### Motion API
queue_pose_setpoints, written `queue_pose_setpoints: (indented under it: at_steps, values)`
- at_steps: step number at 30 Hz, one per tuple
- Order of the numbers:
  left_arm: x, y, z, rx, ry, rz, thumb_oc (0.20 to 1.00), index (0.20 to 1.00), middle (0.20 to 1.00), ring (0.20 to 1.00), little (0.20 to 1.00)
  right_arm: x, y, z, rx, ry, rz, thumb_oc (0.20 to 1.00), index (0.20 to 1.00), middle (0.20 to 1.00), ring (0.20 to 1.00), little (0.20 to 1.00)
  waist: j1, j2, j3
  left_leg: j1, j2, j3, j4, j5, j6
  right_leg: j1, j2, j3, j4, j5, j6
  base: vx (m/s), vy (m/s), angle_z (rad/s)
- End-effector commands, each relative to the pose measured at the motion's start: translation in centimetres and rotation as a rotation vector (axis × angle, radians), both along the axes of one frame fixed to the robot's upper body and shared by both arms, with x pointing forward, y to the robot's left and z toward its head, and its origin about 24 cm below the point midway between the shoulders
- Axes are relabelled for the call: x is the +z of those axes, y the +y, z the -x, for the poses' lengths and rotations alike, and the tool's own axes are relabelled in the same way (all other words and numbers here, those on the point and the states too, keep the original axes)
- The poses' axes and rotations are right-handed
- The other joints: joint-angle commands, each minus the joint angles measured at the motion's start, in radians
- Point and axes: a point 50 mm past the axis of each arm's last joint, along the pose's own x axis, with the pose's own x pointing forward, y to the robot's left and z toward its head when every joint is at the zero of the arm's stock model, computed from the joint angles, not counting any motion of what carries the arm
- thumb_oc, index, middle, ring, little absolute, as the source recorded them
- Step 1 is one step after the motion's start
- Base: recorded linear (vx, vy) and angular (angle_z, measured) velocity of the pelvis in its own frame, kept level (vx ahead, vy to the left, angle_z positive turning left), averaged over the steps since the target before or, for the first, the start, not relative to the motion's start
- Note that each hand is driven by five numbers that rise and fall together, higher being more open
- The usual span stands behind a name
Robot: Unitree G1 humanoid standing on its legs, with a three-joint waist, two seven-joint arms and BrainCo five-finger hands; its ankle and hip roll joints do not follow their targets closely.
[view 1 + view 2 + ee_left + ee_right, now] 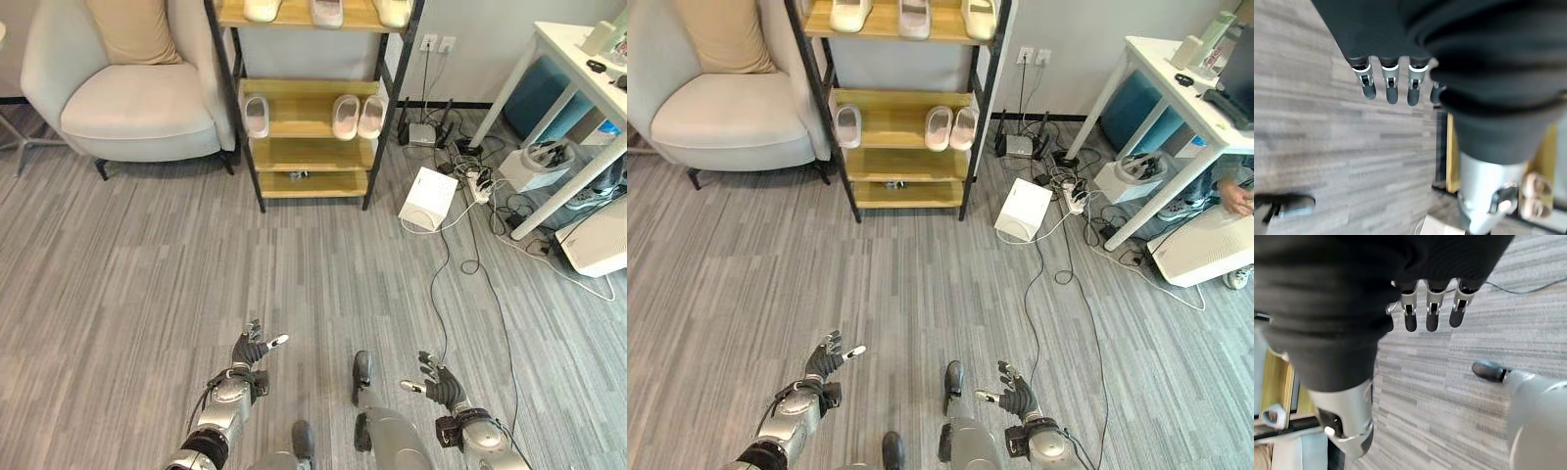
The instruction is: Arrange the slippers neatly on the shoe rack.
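The shoe rack, wooden shelves in a black frame, stands against the far wall. On its middle shelf a single pale slipper lies at the left and a pair of slippers at the right. Three more slippers sit on the top shelf. My left hand and right hand hover high above the grey floor, well short of the rack. Both are open and empty, with straight fingers in the left wrist view and straight fingers in the right wrist view.
A pale armchair stands left of the rack. Right of it lie a white box, a power strip and loose cables, then a white table. A person's hand shows at the right edge.
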Motion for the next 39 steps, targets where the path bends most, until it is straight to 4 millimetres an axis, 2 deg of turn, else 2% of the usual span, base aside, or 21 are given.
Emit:
queue_pose_setpoints:
  at_steps: [1, 3, 5, 7, 8, 9, 12, 17, 18, 20, 22, 23, 25, 26, 28, 29, 30, 33, 35, 36, 39]
  values:
    - [1.6, -1.1, -1.8, -0.052, -0.098, 0.021, 1.000, 1.000, 1.000, 1.000, 1.000, 1.8, -0.9, -1.5, 0.034, -0.103, 0.023, 1.000, 1.000, 1.000, 1.000, 1.000, -0.006, 0.034, -0.035, 0.004, 0.143, 0.019, 0.127, 0.040, -0.112, 0.115, 0.018, 0.020, 0.011, -0.062, 0.034, 0.21, -0.262, 0.31]
    - [1.5, -1.4, -1.7, -0.051, -0.098, 0.043, 1.000, 1.000, 1.000, 1.000, 1.000, 2.1, -1.1, -1.6, 0.049, -0.111, 0.023, 1.000, 1.000, 1.000, 1.000, 1.000, 0.000, 0.036, -0.029, -0.040, 0.151, -0.018, 0.286, 0.105, -0.132, 0.154, 0.033, 0.022, 0.016, -0.085, 0.006, 0.18, -0.256, 0.20]
    - [1.5, -1.6, -1.7, -0.042, -0.100, 0.055, 1.000, 1.000, 1.000, 1.000, 1.000, 2.2, -1.4, -1.8, 0.065, -0.109, 0.029, 1.000, 1.000, 1.000, 1.000, 1.000, 0.022, 0.021, -0.009, -0.118, 0.108, -0.079, 0.433, 0.151, -0.134, 0.202, 0.031, 0.043, 0.017, -0.113, -0.019, 0.19, -0.213, -0.07]
    - [1.5, -1.5, -1.7, -0.036, -0.098, 0.059, 1.000, 1.000, 1.000, 1.000, 1.000, 2.2, -1.5, -1.8, 0.067, -0.105, 0.034, 1.000, 1.000, 1.000, 1.000, 1.000, 0.029, 0.018, -0.003, -0.148, 0.102, -0.074, 0.433, 0.139, -0.126, 0.218, 0.027, 0.051, 0.014, -0.121, -0.019, 0.21, -0.095, -0.42]
    - [1.2, -1.5, -1.4, -0.032, -0.083, 0.056, 1.000, 1.000, 1.000, 1.000, 1.000, 2.3, -1.6, -1.8, 0.067, -0.104, 0.033, 1.000, 1.000, 1.000, 1.000, 1.000, 0.046, 0.012, -0.003, -0.214, 0.100, -0.042, 0.363, 0.111, -0.109, 0.254, 0.017, 0.066, 0.008, -0.137, -0.011, 0.47, -0.055, -0.37]
    - [1.0, -1.3, -1.2, -0.027, -0.074, 0.045, 1.000, 1.000, 1.000, 1.000, 1.000, 2.3, -2.0, -1.6, 0.061, -0.104, 0.046, 1.000, 1.000, 1.000, 1.000, 1.000, 0.059, 0.024, -0.012, -0.257, 0.125, -0.007, 0.222, 0.122, -0.102, 0.280, 0.022, 0.065, 0.005, -0.167, -0.003, 0.51, -0.008, -0.47]
    - [0.7, -1.1, -1.1, -0.020, -0.057, 0.024, 1.000, 1.000, 1.000, 1.000, 1.000, 2.0, -2.2, -1.2, 0.055, -0.089, 0.063, 1.000, 1.000, 1.000, 1.000, 1.000, 0.080, 0.049, -0.016, -0.308, 0.166, 0.002, 0.042, 0.233, -0.129, 0.335, 0.030, 0.072, 0.004, -0.214, 0.002, 0.37, 0.074, -0.21]
    - [0.2, -0.4, -0.2, 0.015, -0.033, 0.030, 1.000, 1.000, 1.000, 1.000, 1.000, 1.6, -2.4, -0.9, 0.069, -0.059, 0.081, 1.000, 1.000, 1.000, 1.000, 1.000, 0.091, 0.059, -0.040, -0.295, 0.192, 0.062, 0.008, 0.273, -0.143, 0.434, -0.001, 0.090, -0.005, -0.253, 0.027, 0.45, 0.180, -0.22]
    - [0.0, -0.4, 0.2, 0.023, -0.027, 0.034, 1.000, 1.000, 1.000, 1.000, 1.000, 1.3, -2.2, -0.7, 0.069, -0.043, 0.074, 1.000, 1.000, 1.000, 1.000, 1.000, 0.097, 0.051, -0.061, -0.293, 0.173, 0.068, 0.034, 0.258, -0.131, 0.458, -0.042, 0.091, -0.014, -0.251, 0.052, 0.39, 0.241, -0.23]
    - [-0.1, -0.2, 0.4, 0.031, -0.025, 0.035, 1.000, 1.000, 1.000, 1.000, 1.000, 1.3, -1.9, -0.8, 0.058, -0.045, 0.057, 1.000, 1.000, 1.000, 1.000, 1.000, 0.103, 0.034, -0.068, -0.293, 0.157, 0.089, 0.074, 0.220, -0.109, 0.441, -0.081, 0.104, 0.003, -0.234, 0.071, 0.36, 0.275, -0.23]
    - [0.3, 0.1, 0.2, 0.027, -0.042, 0.029, 1.000, 1.000, 1.000, 1.000, 1.000, 1.4, -1.5, -1.4, 0.043, -0.062, 0.037, 1.000, 1.000, 1.000, 1.000, 1.000, 0.112, 0.004, -0.065, -0.294, 0.124, 0.111, 0.109, 0.164, -0.072, 0.388, -0.134, 0.135, 0.076, -0.142, 0.097, 0.25, 0.252, -0.42]
    - [0.3, 0.1, 0.2, 0.027, -0.042, 0.029, 1.000, 1.000, 1.000, 1.000, 1.000, 1.4, -1.5, -1.4, 0.043, -0.062, 0.037, 1.000, 1.000, 1.000, 1.000, 1.000, 0.114, 0.003, -0.066, -0.294, 0.124, 0.113, 0.110, 0.163, -0.072, 0.386, -0.135, 0.137, 0.077, -0.142, 0.098, 0.23, 0.258, -0.50]
    - [0.9, 0.4, -0.4, 0.015, -0.071, 0.016, 1.000, 1.000, 1.000, 1.000, 1.000, 1.8, -1.1, -2.2, 0.051, -0.086, 0.030, 1.000, 1.000, 1.000, 1.000, 1.000, 0.118, 0.000, -0.037, -0.265, 0.085, 0.120, 0.099, 0.126, -0.028, 0.281, -0.168, 0.163, 0.250, -0.005, 0.093, 0.20, 0.299, -0.21]
    - [1.1, 0.5, -0.6, 0.015, -0.080, 0.010, 1.000, 1.000, 1.000, 1.000, 1.000, 1.8, -0.8, -2.2, 0.060, -0.088, 0.028, 1.000, 1.000, 1.000, 1.000, 1.000, 0.119, 0.000, -0.029, -0.252, 0.081, 0.123, 0.092, 0.113, -0.022, 0.261, -0.172, 0.152, 0.282, 0.005, 0.089, 0.14, 0.228, 0.17]
    - [1.2, 0.6, -0.8, 0.012, -0.084, 0.008, 1.000, 1.000, 1.000, 1.000, 1.000, 1.8, -0.6, -2.2, 0.063, -0.087, 0.025, 1.000, 1.000, 1.000, 1.000, 1.000, 0.116, 0.005, -0.021, -0.236, 0.080, 0.118, 0.083, 0.107, -0.017, 0.229, -0.166, 0.144, 0.309, 0.000, 0.086, 0.14, 0.086, 0.52]
    - [1.7, 1.0, -1.5, 0.015, -0.105, -0.006, 1.000, 1.000, 1.000, 1.000, 1.000, 1.6, -0.4, -2.2, 0.068, -0.080, 0.011, 1.000, 1.000, 1.000, 1.000, 1.000, 0.093, 0.019, 0.002, -0.170, 0.085, 0.104, 0.031, 0.100, -0.027, 0.136, -0.097, 0.095, 0.239, -0.086, 0.069, 0.22, 0.037, 0.45]
    - [1.8, 1.0, -1.6, 0.012, -0.106, -0.008, 1.000, 1.000, 1.000, 1.000, 1.000, 1.7, -0.4, -2.3, 0.066, -0.083, 0.010, 1.000, 1.000, 1.000, 1.000, 1.000, 0.087, 0.019, 0.008, -0.162, 0.083, 0.096, 0.029, 0.100, -0.028, 0.134, -0.084, 0.088, 0.214, -0.099, 0.070, 0.28, 0.019, 0.17]
    - [1.9, 0.9, -2.1, 0.006, -0.106, -0.019, 1.000, 1.000, 1.000, 1.000, 1.000, 1.6, -0.3, -1.9, 0.055, -0.085, -0.004, 1.000, 1.000, 1.000, 1.000, 1.000, 0.044, 0.014, 0.017, -0.090, 0.073, 0.057, 0.013, 0.075, -0.043, 0.083, 0.006, 0.079, 0.077, -0.091, 0.066, 0.28, -0.103, 0.23]
    - [2.0, 0.7, -2.2, -0.003, -0.110, -0.023, 1.000, 1.000, 1.000, 1.000, 1.000, 1.6, -0.3, -1.8, 0.061, -0.085, -0.003, 1.000, 1.000, 1.000, 1.000, 1.000, 0.036, 0.015, 0.017, -0.081, 0.073, 0.047, 0.026, 0.060, -0.045, 0.082, 0.020, 0.078, 0.076, -0.091, 0.060, 0.21, -0.139, 0.88]
    - [1.6, 0.3, -1.7, -0.024, -0.093, -0.017, 1.000, 1.000, 1.000, 1.000, 1.000, 1.1, -0.4, -1.1, 0.060, -0.055, -0.012, 1.000, 1.000, 1.000, 1.000, 1.000, 0.037, 0.011, -0.001, -0.087, 0.083, 0.028, 0.100, 0.036, -0.058, 0.156, 0.034, 0.100, 0.050, -0.119, 0.028, 0.22, -0.236, 1.30]
    - [1.8, -0.4, -2.0, -0.044, -0.108, 0.007, 1.000, 1.000, 1.000, 1.000, 1.000, 1.3, -1.4, -0.9, 0.059, -0.053, 0.003, 1.000, 1.000, 1.000, 1.000, 1.000, 0.051, 0.008, 0.018, -0.173, 0.078, -0.025, 0.321, 0.078, -0.102, 0.216, 0.029, 0.066, 0.045, -0.135, -0.007, 0.13, -0.165, 0.54]
